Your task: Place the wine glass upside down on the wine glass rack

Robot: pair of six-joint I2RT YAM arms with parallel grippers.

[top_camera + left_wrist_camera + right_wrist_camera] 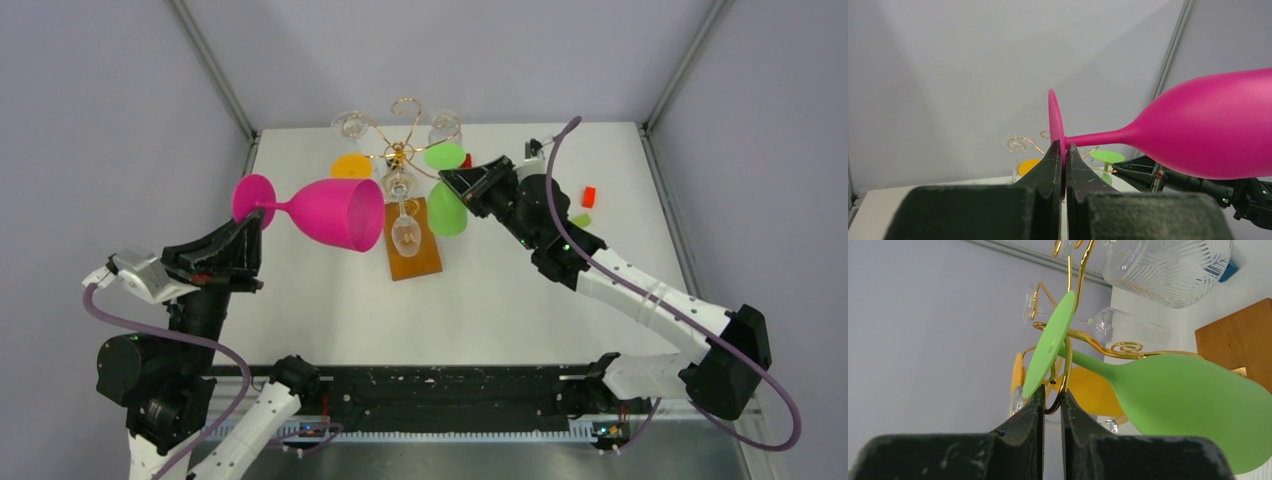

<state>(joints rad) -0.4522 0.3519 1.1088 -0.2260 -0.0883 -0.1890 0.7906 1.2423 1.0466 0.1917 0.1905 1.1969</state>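
Wine glass [335,212] is clamped by its foot in the left pincer [257,222], sideways, not yet hung on the wine glass rack [399,153].

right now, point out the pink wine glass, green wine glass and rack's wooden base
pink wine glass [340,213], top view, on its bowl
green wine glass [1188,400], right wrist view, on its bowl
rack's wooden base [418,262], top view, bare near end

Pale walls [450,50], perhaps lilac; white table [500,290]
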